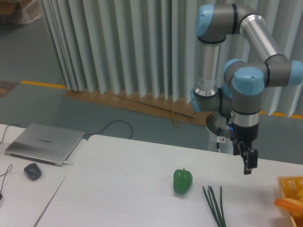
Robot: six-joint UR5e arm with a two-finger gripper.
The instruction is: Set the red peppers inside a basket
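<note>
No red pepper shows in this view. The yellow-orange latticed basket point(289, 182) is cut off at the right edge of the table, with an orange vegetable point(289, 204) lying in it. My gripper point(249, 166) hangs above the table, up and to the left of the basket, with nothing visible in it. Its dark fingers read as one narrow shape, so I cannot tell whether they are open or shut. It is well to the right of the green bell pepper point(182, 181).
A bunch of thin green stalks point(215, 205) lies on the white table point(123, 189) between the green pepper and the basket. A closed laptop point(43, 143) and a dark mouse point(32, 171) sit on a separate table at the left.
</note>
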